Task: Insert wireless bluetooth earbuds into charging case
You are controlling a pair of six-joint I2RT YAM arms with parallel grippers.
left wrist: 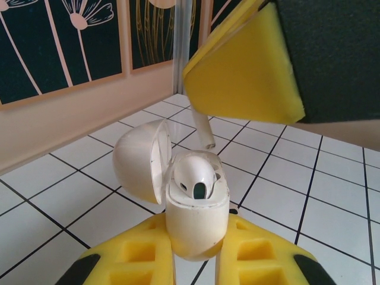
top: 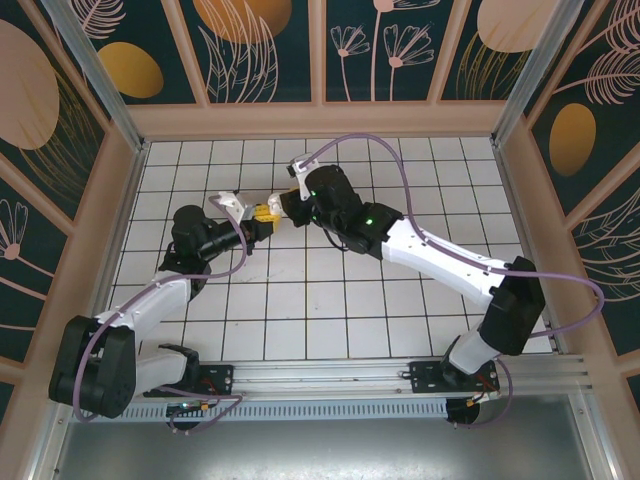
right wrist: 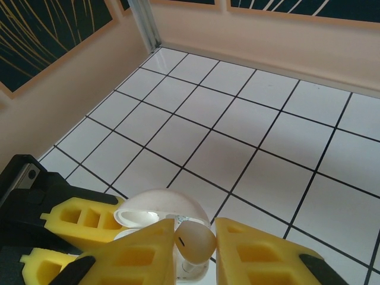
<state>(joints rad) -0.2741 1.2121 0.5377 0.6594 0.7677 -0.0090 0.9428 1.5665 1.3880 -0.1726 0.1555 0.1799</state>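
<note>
My left gripper (left wrist: 199,240) is shut on the white charging case (left wrist: 197,217), held upright with its lid (left wrist: 139,160) hinged open to the left. One whitish earbud (left wrist: 193,173) sits in the case. My right gripper (right wrist: 195,244) is shut on a second earbud (right wrist: 196,237), held just above the open case (right wrist: 155,206). In the left wrist view this earbud's stem (left wrist: 203,132) hangs below the right finger (left wrist: 243,74), above and behind the case. From above, the left gripper (top: 262,214) and right gripper (top: 286,207) meet over the tiles at centre-left.
White gridded tiles (top: 350,300) cover the table inside a walled box. The beige back wall (top: 320,120) and a metal corner post (right wrist: 145,24) stand beyond the grippers. My left gripper's yellow fingers (right wrist: 77,221) sit low left in the right wrist view.
</note>
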